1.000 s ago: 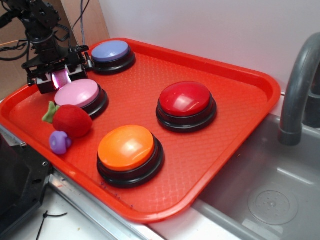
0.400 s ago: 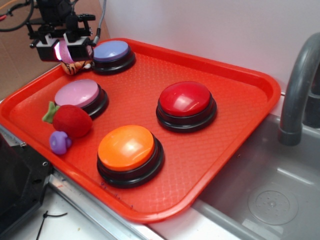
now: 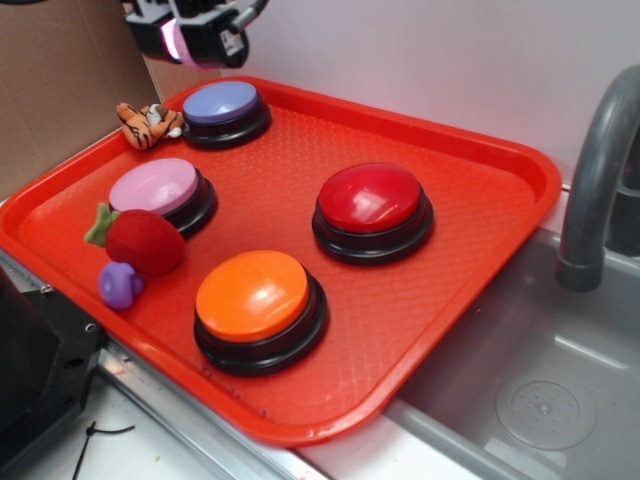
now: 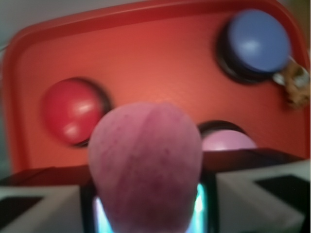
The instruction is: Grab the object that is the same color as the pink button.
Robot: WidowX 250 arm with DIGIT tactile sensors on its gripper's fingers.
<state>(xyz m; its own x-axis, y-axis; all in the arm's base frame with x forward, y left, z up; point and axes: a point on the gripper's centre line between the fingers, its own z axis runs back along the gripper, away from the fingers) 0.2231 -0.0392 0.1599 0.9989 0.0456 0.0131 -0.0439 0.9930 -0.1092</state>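
Gripper (image 3: 178,40) raised above the red tray's (image 3: 480,150) far-left corner — fingers clamped on the pink ball (image 4: 145,167). Pink button (image 3: 155,186) sits on the tray below, beside the strawberry (image 3: 143,241).

Black claw (image 3: 190,35), pale finger blocks (image 4: 257,199)

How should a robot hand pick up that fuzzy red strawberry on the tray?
Probably from straight above, pinching the fuzzy red strawberry across its plump body, not the thin green leaves. The pale pink dome button and small purple knob toy crowd its sides, so a sideways approach looks blocked.
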